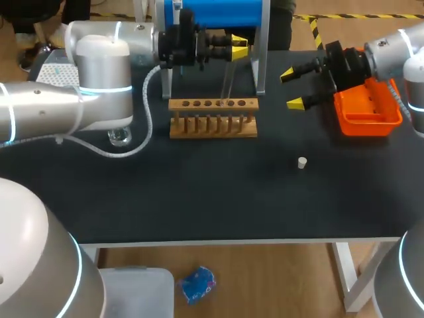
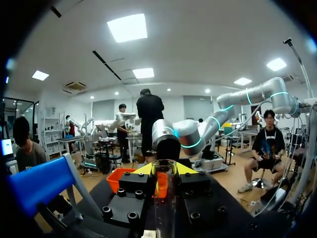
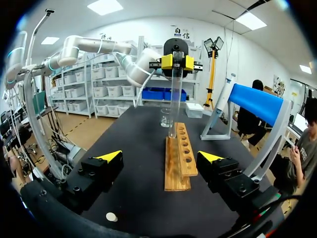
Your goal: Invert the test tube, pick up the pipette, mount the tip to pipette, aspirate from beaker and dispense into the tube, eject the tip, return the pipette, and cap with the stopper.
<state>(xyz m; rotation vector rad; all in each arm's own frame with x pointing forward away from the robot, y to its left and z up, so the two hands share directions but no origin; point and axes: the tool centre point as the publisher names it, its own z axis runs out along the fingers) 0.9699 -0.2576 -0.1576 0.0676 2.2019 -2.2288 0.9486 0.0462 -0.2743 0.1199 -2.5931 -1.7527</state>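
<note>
The test tube [image 1: 227, 83] hangs upright in the upper middle of the head view. It is pinched near its open rim between the yellow fingertips [image 2: 184, 168] of your left gripper [image 1: 237, 48], which closes on it from two sides. The high grip leaves the long glass body free below. The rounded end points down at a hole towards the right end of the wooden rack [image 1: 213, 116]. I cannot tell whether it has entered the hole or sits just above it. My judgement is that the tube is held this way so it can seat mouth-up, ready to be filled.

The tube is thin, clear and smooth, so expect it to slip or tilt if the pinch loosens. The rack is pale, matte wood, a drilled top rail over a row of pegs.

Your right gripper [image 1: 293, 89] sits at the upper right with its jaws spread wide and holding nothing. It is just beside the orange plastic tray [image 1: 368, 109], probably waiting for the pipette step. The small, pale, plug-shaped stopper [image 1: 302, 162] lies alone on the dark table [image 1: 199, 192], right of centre and well apart from the rack. The clear glass beaker [image 1: 119, 137] stands at the left, partly under your left arm.
</note>
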